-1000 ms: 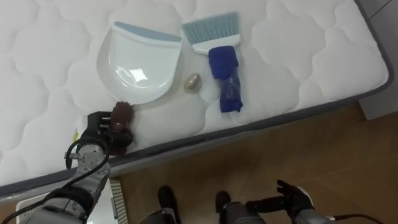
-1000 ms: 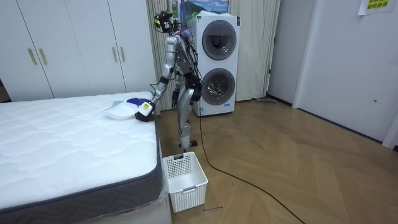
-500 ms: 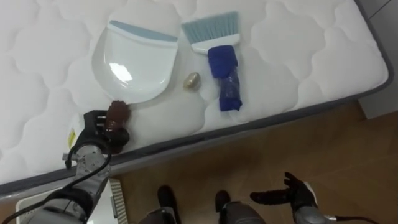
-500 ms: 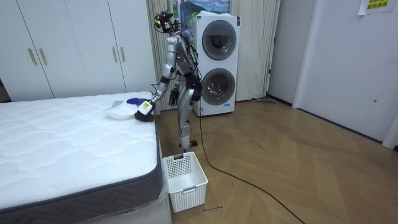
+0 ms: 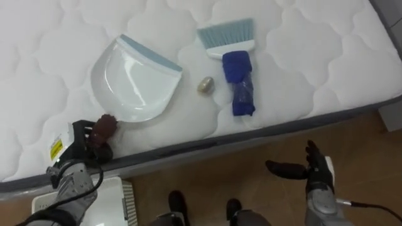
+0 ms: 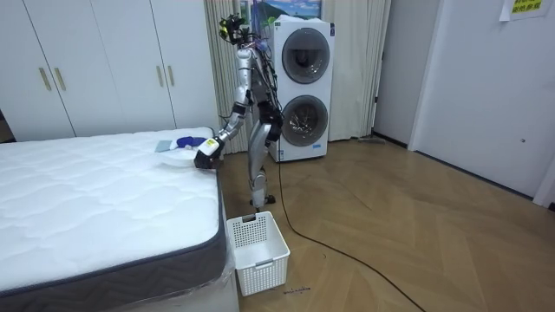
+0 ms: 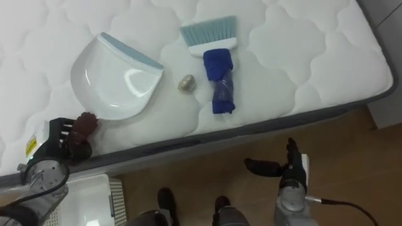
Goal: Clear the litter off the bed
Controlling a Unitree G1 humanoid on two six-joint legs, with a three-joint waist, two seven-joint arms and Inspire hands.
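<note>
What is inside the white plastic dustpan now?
Nothing: the white plastic dustpan shows a bare inside. The tan oval lump lies outside on the white quilted mattress. A dark brown object in the left robot hand is at the dustpan's near edge.

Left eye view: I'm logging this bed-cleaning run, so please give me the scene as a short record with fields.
Surface: white quilted mattress
Dustpan: white dustpan, lying flat, pale blue lip on its far side
Brush: brush, blue handle, pale bristles, right of the dustpan, apart from it
Debris: small tan lump between dustpan and brush
Left hand: left hand curled round a brown piece at the dustpan's near edge
Right hand: right hand open, over the floor
</note>
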